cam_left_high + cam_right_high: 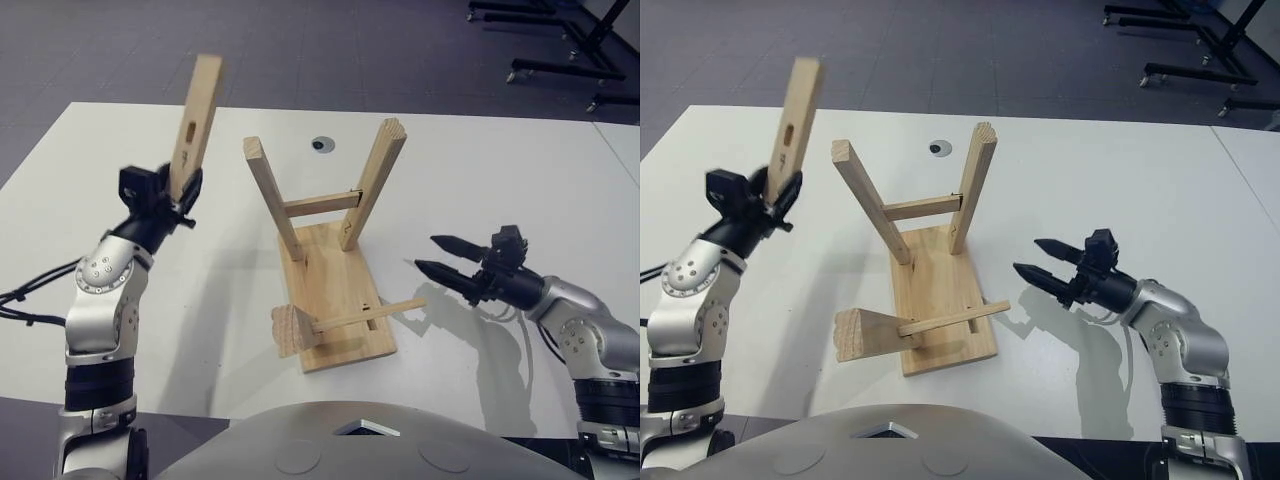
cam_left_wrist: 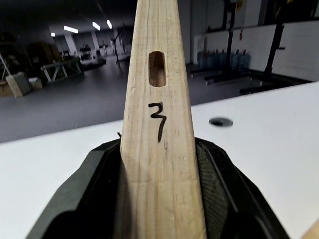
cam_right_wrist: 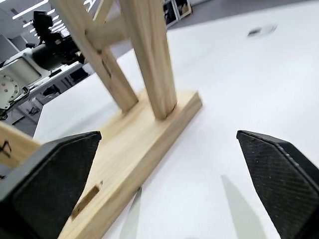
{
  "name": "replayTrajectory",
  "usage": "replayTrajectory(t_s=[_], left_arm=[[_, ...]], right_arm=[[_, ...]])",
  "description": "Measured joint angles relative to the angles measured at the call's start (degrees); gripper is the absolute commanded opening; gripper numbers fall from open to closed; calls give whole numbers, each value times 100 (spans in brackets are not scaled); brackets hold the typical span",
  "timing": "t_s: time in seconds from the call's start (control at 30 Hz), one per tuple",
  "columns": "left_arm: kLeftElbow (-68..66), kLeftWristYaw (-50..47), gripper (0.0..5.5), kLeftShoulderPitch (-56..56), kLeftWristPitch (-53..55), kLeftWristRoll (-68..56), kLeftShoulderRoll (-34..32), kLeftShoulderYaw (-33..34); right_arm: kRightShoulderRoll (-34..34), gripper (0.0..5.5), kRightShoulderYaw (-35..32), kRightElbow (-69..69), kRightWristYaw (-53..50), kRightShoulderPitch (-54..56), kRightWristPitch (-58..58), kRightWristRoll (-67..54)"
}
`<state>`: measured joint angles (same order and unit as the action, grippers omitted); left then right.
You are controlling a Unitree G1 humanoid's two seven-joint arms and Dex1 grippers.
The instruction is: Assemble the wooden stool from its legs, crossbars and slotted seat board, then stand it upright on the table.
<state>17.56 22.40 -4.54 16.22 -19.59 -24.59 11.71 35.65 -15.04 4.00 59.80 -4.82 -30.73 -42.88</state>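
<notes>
The seat board lies flat on the white table. Two legs stand up from its far end, joined by a crossbar. A third leg with a crossbar stuck in it stands up from the board's near end. My left gripper is shut on the fourth leg, held upright above the table's left side; its slot and a handwritten 3 face the wrist camera. My right gripper hovers open to the right of the board, fingertips pointing at it.
A small round hole sits in the table behind the stool. Black metal frames on wheels stand on the floor at the far right. The table's right edge meets another white table.
</notes>
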Motion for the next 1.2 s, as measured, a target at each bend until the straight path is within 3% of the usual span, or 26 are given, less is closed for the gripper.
replayTrajectory(t_s=[0.07, 0.2, 0.33, 0.4, 0.77, 0.97, 1.2], left_arm=[[291, 294, 205, -456, 45, -405, -142, 33], [629, 707, 205, -1420, 889, -2342, -179, 286], [614, 1351, 205, -2151, 2352, -4799, -554, 362], [618, 1933, 205, -2373, 2856, -5335, -861, 174], [223, 2882, 205, -2308, 3599, -5524, -1098, -398], [515, 2926, 205, -2270, 3607, -5295, -1121, -555], [595, 2978, 205, -2217, 3601, -5046, -1186, -643]], right_arm=[[108, 502, -399, 248, -2, 154, -345, -595], [176, 502, -1018, 455, -226, 927, -843, -1855], [-173, 502, -1065, 637, -1034, 1997, -1022, -2838], [-425, 502, -910, 1106, -1330, 2463, -1052, -3421], [-985, 502, -211, 1893, -1910, 3094, -1104, -4318], [-1216, 502, 205, 1909, -1753, 3091, -898, -3831], [-1320, 360, 319, 1870, -1797, 3083, -828, -3701]])
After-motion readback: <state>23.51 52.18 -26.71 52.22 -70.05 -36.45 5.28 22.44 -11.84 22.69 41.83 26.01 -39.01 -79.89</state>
